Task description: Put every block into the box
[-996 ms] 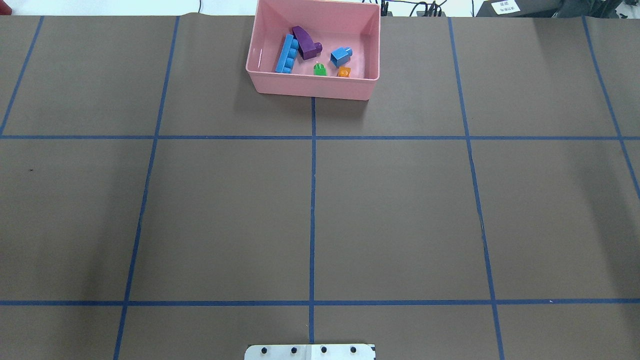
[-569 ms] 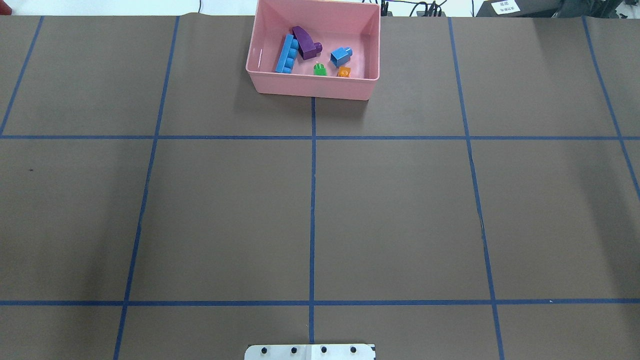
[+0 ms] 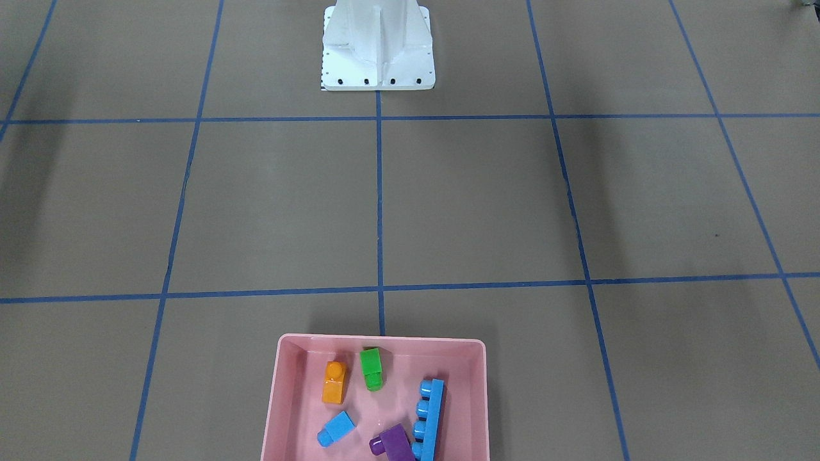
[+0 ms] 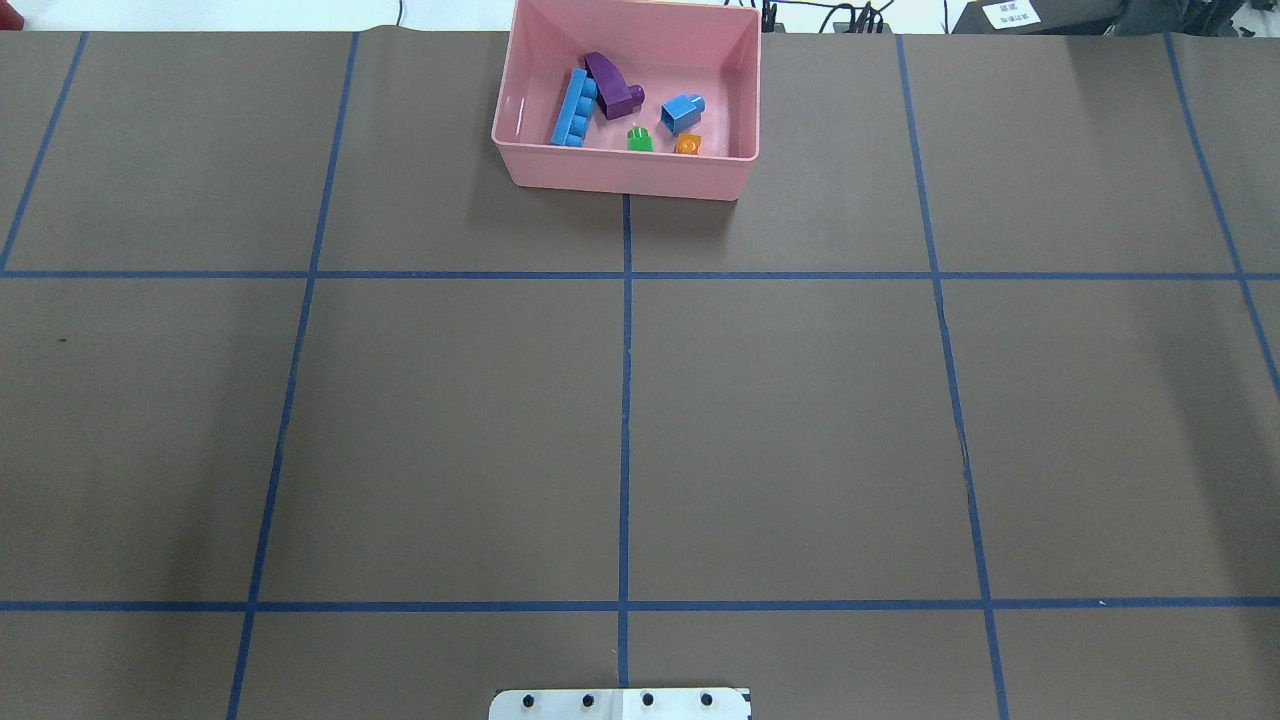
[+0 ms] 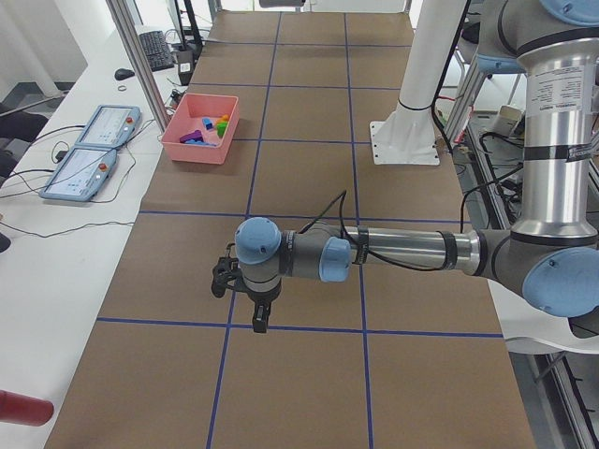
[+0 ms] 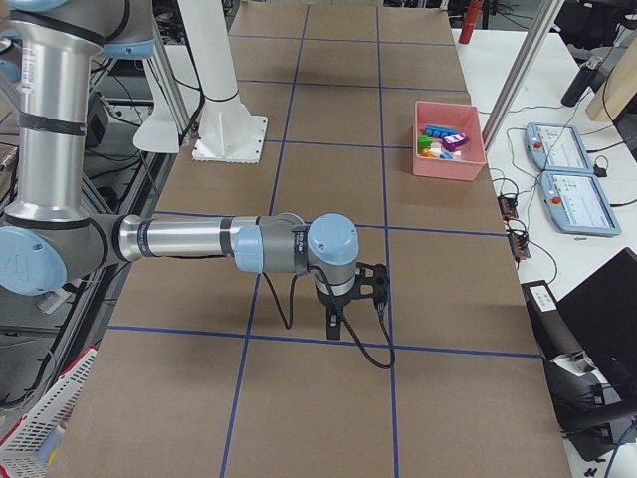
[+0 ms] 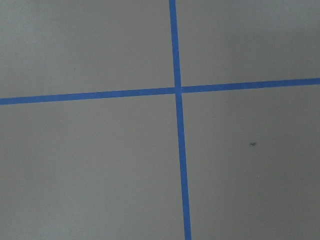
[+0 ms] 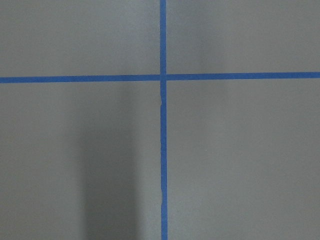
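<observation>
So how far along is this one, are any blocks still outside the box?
Looks finished. Done: the orange block, green block, small blue block, purple block and long blue block all lie inside the pink box. In hand: nothing that I can see; the left gripper and right gripper hang over the table, far from the box. Left: no block shows outside the box.

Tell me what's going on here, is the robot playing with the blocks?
Nothing is touching the blocks right now. All five lie inside the pink box: the orange block, green block, small blue block, purple block and long blue block. The left arm and right arm hang over the table, far from the box. The tidying looks done.
</observation>
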`<state>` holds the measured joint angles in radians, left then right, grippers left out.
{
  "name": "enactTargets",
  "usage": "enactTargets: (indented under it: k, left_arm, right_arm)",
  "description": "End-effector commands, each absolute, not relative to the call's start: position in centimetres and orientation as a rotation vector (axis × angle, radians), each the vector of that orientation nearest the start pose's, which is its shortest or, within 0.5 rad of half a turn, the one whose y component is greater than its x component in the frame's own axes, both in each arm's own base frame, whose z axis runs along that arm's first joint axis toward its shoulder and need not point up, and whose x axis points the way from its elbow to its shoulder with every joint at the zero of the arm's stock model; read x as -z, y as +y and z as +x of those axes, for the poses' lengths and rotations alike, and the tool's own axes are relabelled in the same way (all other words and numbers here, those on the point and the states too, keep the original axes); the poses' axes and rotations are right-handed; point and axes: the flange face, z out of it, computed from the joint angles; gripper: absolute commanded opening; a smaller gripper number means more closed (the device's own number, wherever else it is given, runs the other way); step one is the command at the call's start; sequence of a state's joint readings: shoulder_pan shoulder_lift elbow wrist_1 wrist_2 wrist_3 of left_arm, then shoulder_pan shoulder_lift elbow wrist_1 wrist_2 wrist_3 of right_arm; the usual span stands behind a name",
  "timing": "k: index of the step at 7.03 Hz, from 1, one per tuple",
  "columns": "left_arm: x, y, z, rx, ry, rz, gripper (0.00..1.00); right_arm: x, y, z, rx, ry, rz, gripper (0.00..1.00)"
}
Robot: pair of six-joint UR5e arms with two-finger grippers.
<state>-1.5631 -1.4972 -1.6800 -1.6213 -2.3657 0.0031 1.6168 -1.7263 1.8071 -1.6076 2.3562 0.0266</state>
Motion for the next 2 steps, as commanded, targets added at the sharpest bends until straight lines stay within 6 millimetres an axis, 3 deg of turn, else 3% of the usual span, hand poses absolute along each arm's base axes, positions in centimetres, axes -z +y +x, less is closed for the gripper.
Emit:
enactTargets:
  k: [1, 2]
  left_arm:
    - [-63.27, -46.64, -5.84, -0.044, 0.797, 0.079, 1.0]
    - [-63.33, -46.65, -5.84, -0.046, 0.797, 0.08, 1.0]
  right_arm:
    - [-61.65, -42.47, 8.25, -0.051, -0.785, 0.05, 1.0]
    - [-61.65, -42.47, 8.25, -0.051, -0.785, 0.05, 1.0]
